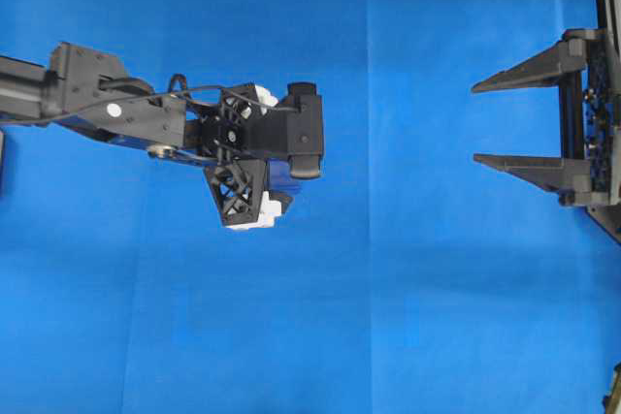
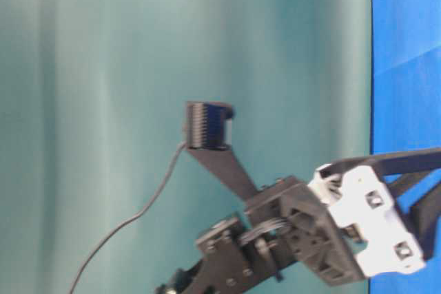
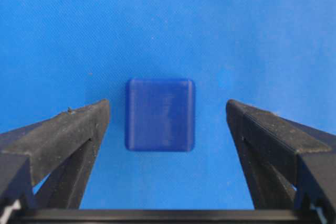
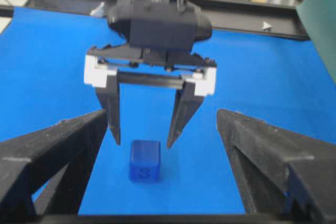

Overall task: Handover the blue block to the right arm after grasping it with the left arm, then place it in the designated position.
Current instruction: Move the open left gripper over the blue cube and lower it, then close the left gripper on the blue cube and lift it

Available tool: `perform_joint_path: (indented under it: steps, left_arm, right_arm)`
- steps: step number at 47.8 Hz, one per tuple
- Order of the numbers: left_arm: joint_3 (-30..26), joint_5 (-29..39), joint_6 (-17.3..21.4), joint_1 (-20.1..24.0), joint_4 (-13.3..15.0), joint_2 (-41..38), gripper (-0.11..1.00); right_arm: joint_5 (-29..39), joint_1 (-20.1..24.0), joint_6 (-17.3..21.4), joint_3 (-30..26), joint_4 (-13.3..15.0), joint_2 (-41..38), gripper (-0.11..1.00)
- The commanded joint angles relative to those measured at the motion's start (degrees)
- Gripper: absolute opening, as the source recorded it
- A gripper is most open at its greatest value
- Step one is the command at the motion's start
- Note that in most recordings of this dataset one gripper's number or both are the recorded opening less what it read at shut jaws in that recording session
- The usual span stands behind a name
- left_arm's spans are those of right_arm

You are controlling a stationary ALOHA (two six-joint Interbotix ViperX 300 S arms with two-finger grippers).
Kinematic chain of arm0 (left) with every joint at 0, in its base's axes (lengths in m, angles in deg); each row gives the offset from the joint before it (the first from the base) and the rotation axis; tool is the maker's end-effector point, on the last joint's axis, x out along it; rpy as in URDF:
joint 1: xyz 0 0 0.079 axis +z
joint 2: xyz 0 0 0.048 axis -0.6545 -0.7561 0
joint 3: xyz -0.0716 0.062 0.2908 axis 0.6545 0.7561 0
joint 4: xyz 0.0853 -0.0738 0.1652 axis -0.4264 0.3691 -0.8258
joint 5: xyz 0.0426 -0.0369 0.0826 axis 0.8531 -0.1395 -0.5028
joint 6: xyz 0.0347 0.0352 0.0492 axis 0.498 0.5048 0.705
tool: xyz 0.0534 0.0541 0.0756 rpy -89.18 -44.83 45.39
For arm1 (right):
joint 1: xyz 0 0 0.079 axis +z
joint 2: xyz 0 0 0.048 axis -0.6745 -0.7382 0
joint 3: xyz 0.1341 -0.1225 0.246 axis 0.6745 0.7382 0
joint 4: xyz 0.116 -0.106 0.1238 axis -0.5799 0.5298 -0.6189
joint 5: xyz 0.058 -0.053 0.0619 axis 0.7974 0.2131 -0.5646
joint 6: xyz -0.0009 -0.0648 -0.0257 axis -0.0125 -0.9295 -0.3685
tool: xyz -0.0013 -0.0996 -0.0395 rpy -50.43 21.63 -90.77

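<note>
Blue block (image 4: 144, 161) sat on blue-covered counter (image 4: 262, 77), free of any grip. Left gripper (image 4: 143, 143) hung pointed down directly over block, jaws spread wide, fingertips (image 3: 86, 124) flanking it without contact. Right gripper (image 1: 475, 123) parked well apart, jaws also wide apart, holding nothing.

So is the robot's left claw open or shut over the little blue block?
Open. The left claw hangs above the blue block with its fingers spread wide on either side, blue cloth showing between each and the block.

Blue block (image 4: 144, 161), a small dark cube with rounded edges, rests flat on blue cloth; embossed mark faces forward.
</note>
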Motion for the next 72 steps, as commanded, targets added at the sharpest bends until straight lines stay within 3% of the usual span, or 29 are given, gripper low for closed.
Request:
perform_joint_path:
  steps: [1,16,44,50,56,72]
  left_arm:
    - [-0.5,-1.1,-0.1,0.0,-0.2,0.0,0.93]
    - [0.6,-5.4,-0.3,0.0,-0.2,-3.5,0.93]
    - [0.6,-5.7,-0.3,0.0,-0.2,-4.6,0.92]
    - [0.5,-5.4,0.5,-0.5,-0.2,-4.6,0.79]
    - [0.8,-5.4,0.4,-0.9,-0.2,-4.6,0.46]
    - [0.4,-5.1,0.3,-0.9,-0.2,-4.4,0.47]
  right_arm:
    - [-0.6,-0.1,0.1,-1.2,0.0,-0.3,0.98]
    - [-0.6,-0.1,0.1,-1.2,0.0,-0.5,0.98]
    - [-0.6,-0.1,0.1,-1.1,0.0,-0.6,0.98]
    - [-0.6,-0.1,0.1,-1.1,0.0,-0.7,0.98]
    - [-0.7,-0.1,0.1,-1.2,0.0,-0.7,0.98]
    - [-0.7,-0.1,0.1,-1.3,0.0,-0.7,0.98]
